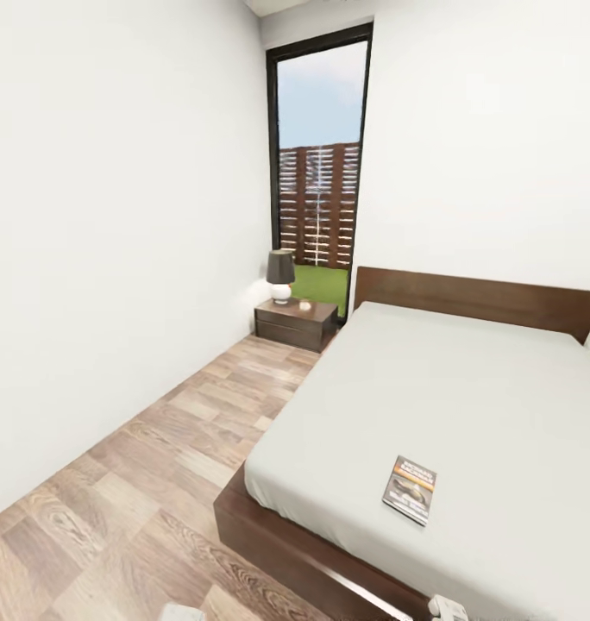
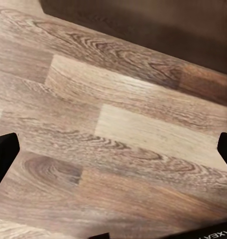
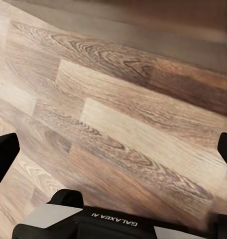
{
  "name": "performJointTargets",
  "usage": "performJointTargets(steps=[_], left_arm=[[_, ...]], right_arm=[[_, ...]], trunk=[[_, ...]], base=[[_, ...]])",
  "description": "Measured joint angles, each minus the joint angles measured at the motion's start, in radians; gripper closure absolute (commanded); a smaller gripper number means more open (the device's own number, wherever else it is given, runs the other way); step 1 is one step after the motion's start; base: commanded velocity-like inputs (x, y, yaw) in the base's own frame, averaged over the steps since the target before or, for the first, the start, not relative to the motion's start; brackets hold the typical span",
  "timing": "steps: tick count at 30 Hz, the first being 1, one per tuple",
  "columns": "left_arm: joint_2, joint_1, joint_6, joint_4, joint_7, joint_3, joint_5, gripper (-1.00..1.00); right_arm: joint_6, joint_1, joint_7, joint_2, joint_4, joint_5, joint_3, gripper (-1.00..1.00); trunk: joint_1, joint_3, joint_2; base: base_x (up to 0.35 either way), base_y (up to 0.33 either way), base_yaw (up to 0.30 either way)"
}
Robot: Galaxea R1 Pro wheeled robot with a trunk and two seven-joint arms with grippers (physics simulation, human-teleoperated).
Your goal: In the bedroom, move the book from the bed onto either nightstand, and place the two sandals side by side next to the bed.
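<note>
Head view, bed (image 1: 467, 388): it fills the right side of my view, pale mattress on a dark brown frame, headboard against the far wall.
Head view, book (image 1: 410, 489): it lies flat on the mattress near the foot edge of the bed, well in from the bed's left side edge, dark cover up with an orange strip across it.
Head view, nightstand (image 1: 296, 323): it stands on the floor in the far corner, just beside the head of the bed, below the tall window (image 1: 319, 155).
Head view, nightstand top: a lamp (image 1: 280, 275) with a dark shade stands near its left edge; a small pale object (image 1: 305, 304) sits beside it, too small to make out.
Head view, floor (image 1: 157, 483): wood planks run between the left wall and the bed.
Left wrist view, left pincer (image 2: 113, 147): my two dark fingertips sit at opposite edges of the picture, jaws spread wide, nothing between them but floor planks.
Left wrist view, beyond: the dark brown side of the bed frame (image 2: 143, 25) rises past the planks.
Right wrist view, right pincer (image 3: 113, 147): fingertips likewise far apart at opposite edges, jaws wide, holding nothing; planks lie below.
</note>
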Motion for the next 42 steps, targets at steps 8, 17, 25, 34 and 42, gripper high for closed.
performJointTargets(steps=[8, 17, 25, 34, 42], left_arm=[[0.000, 0.000, 0.000, 0.000, 0.000, 0.000, 0.000, -1.00], [0.000, 0.000, 0.000, 0.000, 0.000, 0.000, 0.000, -1.00], [0.000, 0.000, 0.000, 0.000, 0.000, 0.000, 0.000, -1.00], [0.000, 0.000, 0.001, 0.000, 0.000, 0.000, 0.000, -1.00], [0.000, 0.000, 0.000, 0.000, 0.000, 0.000, 0.000, -1.00]], right_arm=[[0.000, 0.000, 0.000, 0.000, 0.000, 0.000, 0.000, -1.00], [0.000, 0.000, 0.000, 0.000, 0.000, 0.000, 0.000, -1.00], [0.000, 0.000, 0.000, 0.000, 0.000, 0.000, 0.000, -1.00], [0.000, 0.000, 0.000, 0.000, 0.000, 0.000, 0.000, -1.00], [0.000, 0.000, 0.000, 0.000, 0.000, 0.000, 0.000, -1.00]], trunk=[[0.000, 0.003, 0.000], [0.000, 0.007, 0.000], [0.000, 0.010, 0.000], [0.000, 0.013, 0.000], [0.000, 0.016, 0.000]], base=[[0.001, 0.003, -0.283], [0.082, 0.185, -0.283], [0.040, 0.088, -0.283], [0.001, 0.003, -0.283], [0.000, 0.000, -0.283]])
